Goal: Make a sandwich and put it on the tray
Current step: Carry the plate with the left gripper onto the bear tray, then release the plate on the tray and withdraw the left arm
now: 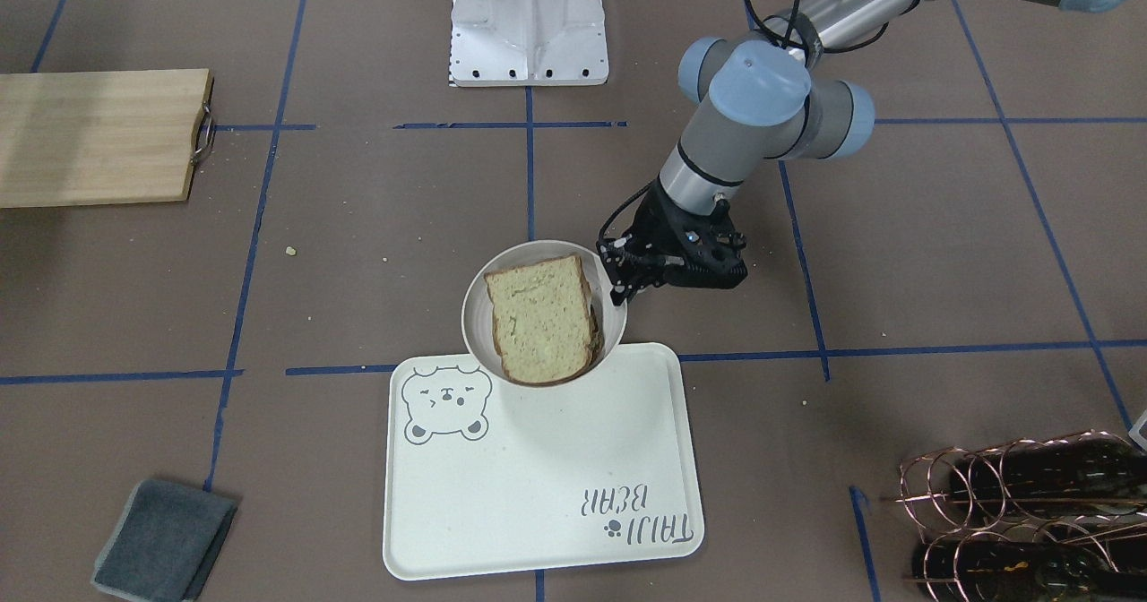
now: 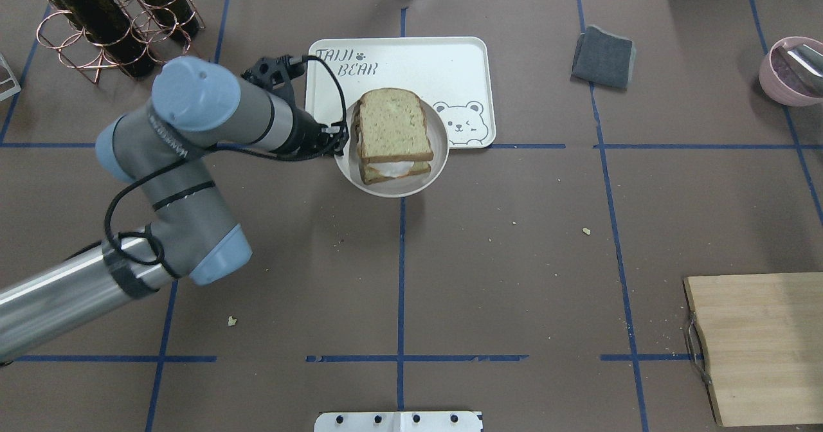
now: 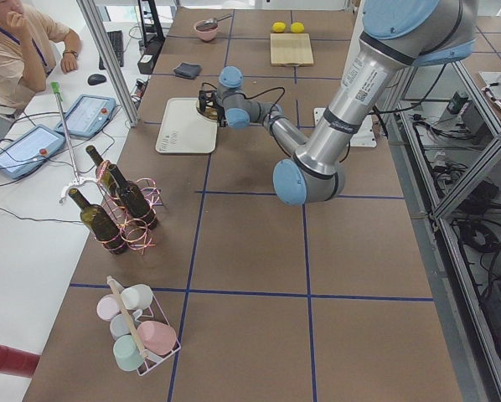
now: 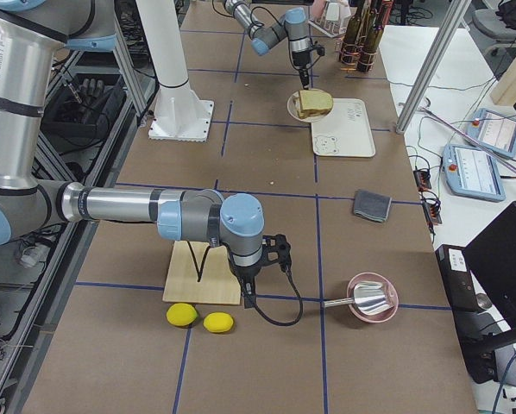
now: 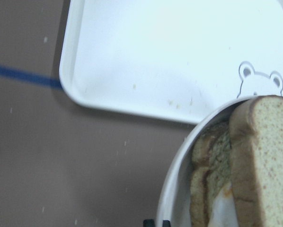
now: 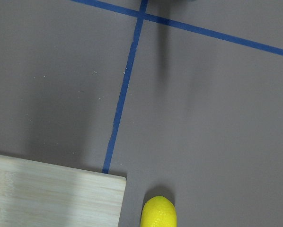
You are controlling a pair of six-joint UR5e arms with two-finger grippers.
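Observation:
The sandwich (image 2: 392, 130), two speckled bread slices with white egg between them, lies on a round pale dish (image 2: 386, 191). My left gripper (image 2: 341, 143) is shut on the dish's rim on the robot's left side; in the front view the gripper (image 1: 618, 296) pinches that rim (image 1: 475, 302). The dish hangs over the near edge of the cream bear tray (image 2: 418, 62), beside the bear face. In the left wrist view the sandwich (image 5: 255, 165) and the dish rim (image 5: 172, 189) sit above the tray (image 5: 179, 52). My right gripper (image 4: 248, 302) shows only in the exterior right view; I cannot tell its state.
A wire rack of wine bottles (image 2: 103, 20) stands left of the tray. A grey cloth (image 2: 603, 47) and a pink bowl (image 2: 791, 72) lie at the far right. A wooden cutting board (image 2: 759, 348) lies at the near right, with two lemons (image 4: 198, 317) beside it.

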